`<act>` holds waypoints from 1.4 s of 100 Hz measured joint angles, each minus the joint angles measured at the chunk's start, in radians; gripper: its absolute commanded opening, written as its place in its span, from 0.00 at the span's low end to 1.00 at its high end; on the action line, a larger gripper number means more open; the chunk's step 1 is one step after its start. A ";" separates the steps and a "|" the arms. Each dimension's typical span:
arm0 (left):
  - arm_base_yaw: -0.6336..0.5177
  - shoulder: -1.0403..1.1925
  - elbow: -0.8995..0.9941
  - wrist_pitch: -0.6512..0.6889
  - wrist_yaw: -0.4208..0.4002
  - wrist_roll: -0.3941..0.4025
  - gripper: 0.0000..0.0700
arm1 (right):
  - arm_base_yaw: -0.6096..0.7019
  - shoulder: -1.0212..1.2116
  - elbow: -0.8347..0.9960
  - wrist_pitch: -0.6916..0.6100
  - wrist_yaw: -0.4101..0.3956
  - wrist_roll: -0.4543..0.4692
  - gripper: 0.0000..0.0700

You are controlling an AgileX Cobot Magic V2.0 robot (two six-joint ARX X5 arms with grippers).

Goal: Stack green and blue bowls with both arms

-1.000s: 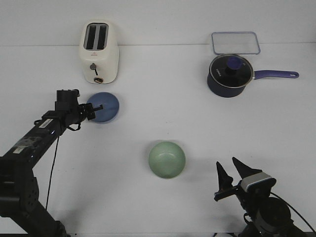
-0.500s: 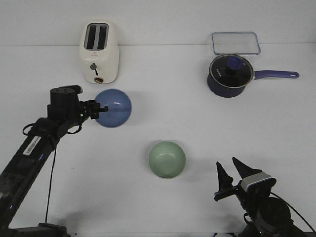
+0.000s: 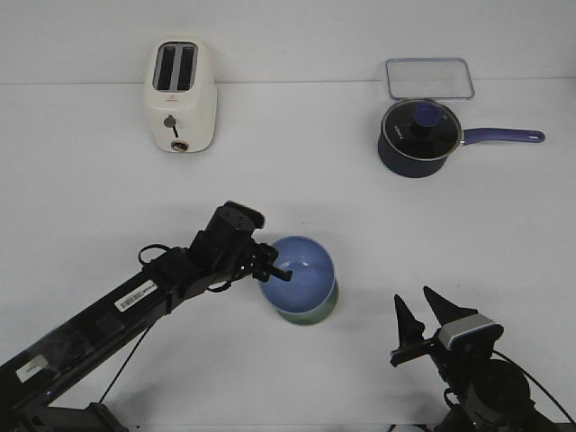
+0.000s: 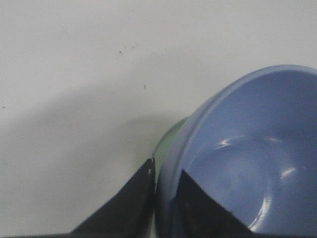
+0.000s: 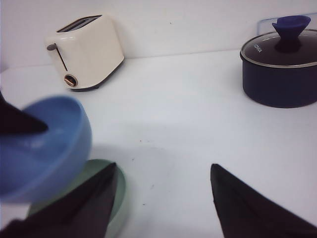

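My left gripper [image 3: 274,265] is shut on the rim of the blue bowl [image 3: 300,277] and holds it over the green bowl [image 3: 317,314], of which only the near edge shows below it. In the left wrist view the fingers pinch the blue bowl's [image 4: 247,163] rim, with a sliver of green bowl [image 4: 166,139] beside it. In the right wrist view the blue bowl [image 5: 42,144] hangs a little above the green bowl [image 5: 94,183]. My right gripper [image 3: 423,310] is open and empty near the table's front edge, right of the bowls.
A cream toaster [image 3: 181,96] stands at the back left. A dark navy saucepan [image 3: 418,135] with glass lid and long handle sits at the back right, with a clear lidded container [image 3: 429,77] behind it.
My left arm has carried the blue bowl from beside the toaster rightward and toward the front, to over the green bowl. The right arm has not moved.
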 measured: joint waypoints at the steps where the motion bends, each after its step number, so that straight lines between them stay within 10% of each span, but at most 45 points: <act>1: -0.002 0.004 0.000 0.000 0.000 -0.001 0.01 | 0.000 0.000 0.000 0.000 0.000 0.000 0.54; 32: -0.032 0.095 0.000 0.001 -0.038 -0.004 0.05 | 0.000 0.000 0.000 0.000 0.000 0.000 0.54; 46: -0.047 0.096 -0.001 0.029 -0.029 -0.008 0.54 | 0.000 0.000 0.000 0.000 0.000 0.000 0.54; 53: -0.050 0.096 -0.001 0.035 -0.026 -0.008 0.61 | 0.000 0.000 0.000 0.000 0.000 0.000 0.54; 102: 0.056 -0.297 -0.016 -0.028 -0.154 0.048 0.60 | 0.000 0.000 0.000 0.009 0.000 -0.022 0.54; 129: 0.080 -0.731 -0.436 0.058 -0.262 0.018 0.59 | 0.000 0.000 0.000 0.011 0.000 -0.022 0.54; 140: 0.080 -0.845 -0.568 0.095 -0.262 -0.030 0.30 | 0.000 0.000 0.000 0.011 0.000 -0.022 0.50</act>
